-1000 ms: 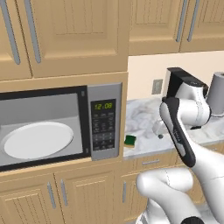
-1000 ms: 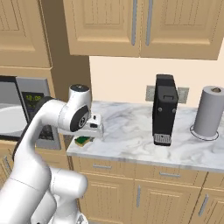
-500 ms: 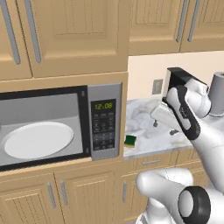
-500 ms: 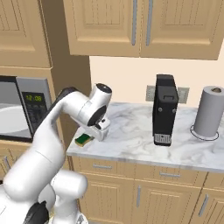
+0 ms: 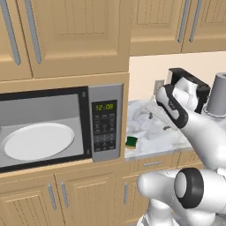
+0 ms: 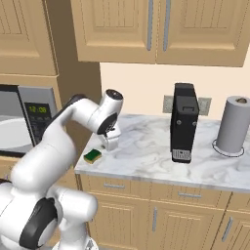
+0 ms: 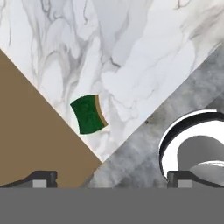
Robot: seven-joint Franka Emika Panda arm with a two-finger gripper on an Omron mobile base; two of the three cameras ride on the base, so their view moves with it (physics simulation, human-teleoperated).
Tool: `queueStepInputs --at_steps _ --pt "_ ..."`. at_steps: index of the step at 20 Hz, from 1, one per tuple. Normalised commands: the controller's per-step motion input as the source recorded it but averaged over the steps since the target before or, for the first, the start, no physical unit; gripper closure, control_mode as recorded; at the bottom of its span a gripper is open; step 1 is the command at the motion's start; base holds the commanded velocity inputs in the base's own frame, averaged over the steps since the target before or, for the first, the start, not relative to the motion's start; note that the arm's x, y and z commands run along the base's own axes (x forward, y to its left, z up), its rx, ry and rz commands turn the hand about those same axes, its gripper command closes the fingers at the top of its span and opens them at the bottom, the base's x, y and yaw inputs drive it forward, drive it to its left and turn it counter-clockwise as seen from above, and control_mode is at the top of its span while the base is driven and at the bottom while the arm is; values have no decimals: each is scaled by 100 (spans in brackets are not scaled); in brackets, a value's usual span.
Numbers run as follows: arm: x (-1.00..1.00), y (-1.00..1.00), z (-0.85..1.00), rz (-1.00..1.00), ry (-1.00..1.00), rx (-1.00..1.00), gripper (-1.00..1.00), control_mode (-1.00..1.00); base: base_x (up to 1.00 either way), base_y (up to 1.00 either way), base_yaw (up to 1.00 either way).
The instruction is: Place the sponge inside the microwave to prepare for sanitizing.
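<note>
A white-grey marbled stone table (image 6: 146, 151) is seen, carried on light wooden base cabinets (image 6: 161, 215) with slim metal bar handles. A tall black box-shaped appliance (image 6: 184, 122) is stood upright on the table near the back wall, in front of a grey wall outlet plate (image 6: 168, 103). A grey paper towel roll (image 6: 233, 124) is set upright on a round holder, well to the right of the black appliance. Light wooden upper cabinets (image 6: 156, 29) with vertical metal handles are hung above. In the hand view, the table's marbled top (image 7: 131, 52) is shown beside a plain brown surface (image 7: 30, 131).
</note>
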Motion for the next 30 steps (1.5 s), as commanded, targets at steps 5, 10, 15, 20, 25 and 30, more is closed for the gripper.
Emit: queueStepInputs --at_steps 5,10,15,20,25,30 --pt "55 28 -27 -5 4 -8 -100 -100 0 0 0" --pt "71 14 -12 0 15 -5 -100 -100 0 0 0" --pt "42 0 -23 0 13 0 -100 -100 0 0 0" --pt "6 0 -33 0 11 1 -100 -100 0 0 0" --pt "-5 0 -19 1 11 5 -100 -100 0 0 0" --pt "-17 14 0 0 13 4 -100 -100 0 0 0"
